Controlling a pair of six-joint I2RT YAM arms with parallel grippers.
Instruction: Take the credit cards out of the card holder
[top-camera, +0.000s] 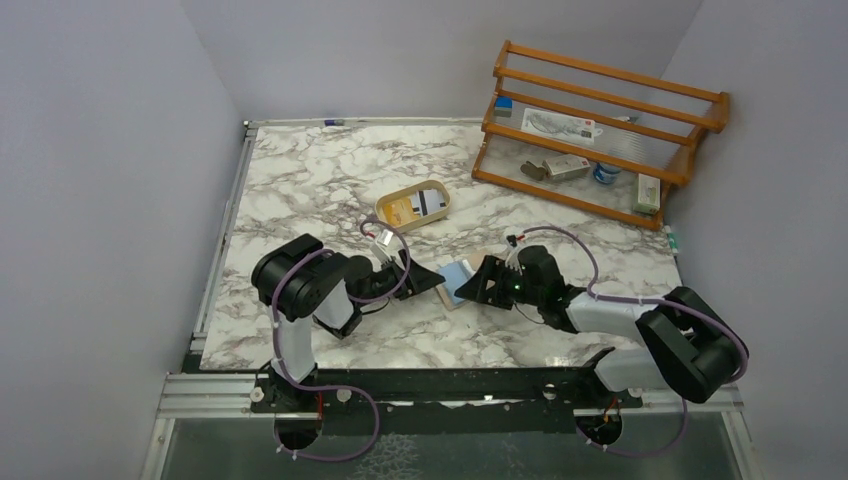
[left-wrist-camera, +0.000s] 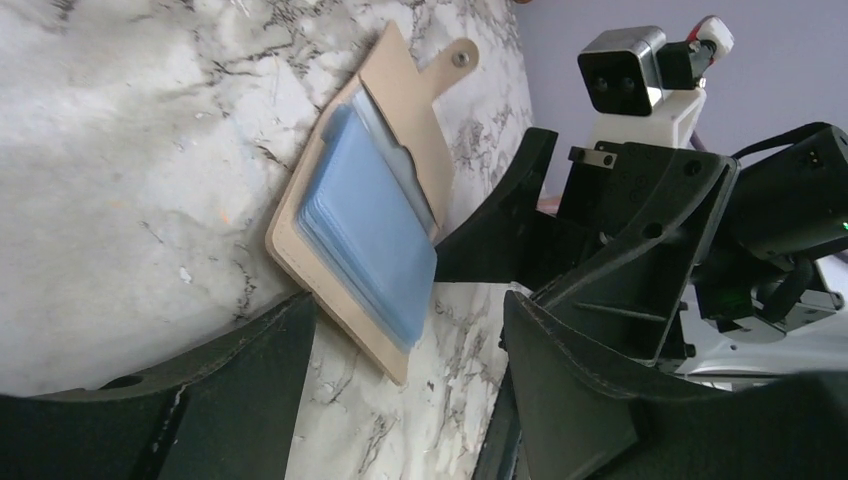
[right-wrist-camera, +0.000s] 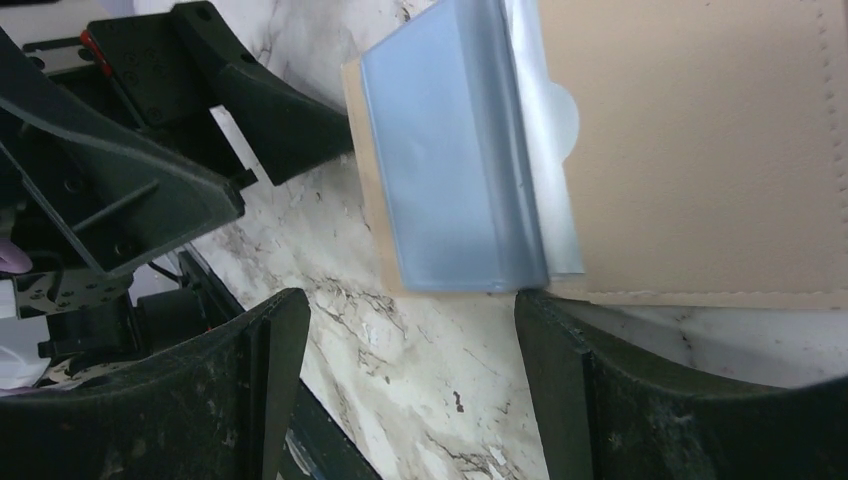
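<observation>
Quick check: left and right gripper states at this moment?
Left gripper: open, holding nothing.
Right gripper: open, holding nothing.

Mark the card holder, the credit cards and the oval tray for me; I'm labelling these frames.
card holder (left-wrist-camera: 415, 100), left wrist view, on its bare tan flap.
credit cards (left-wrist-camera: 365, 235), left wrist view, on the top blue card's face.
oval tray (top-camera: 381, 208), top external view, on its left rim.

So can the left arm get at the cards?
Probably yes: the left gripper is open, the cards lie exposed on the open holder just ahead, though the right gripper crowds the far side.
</observation>
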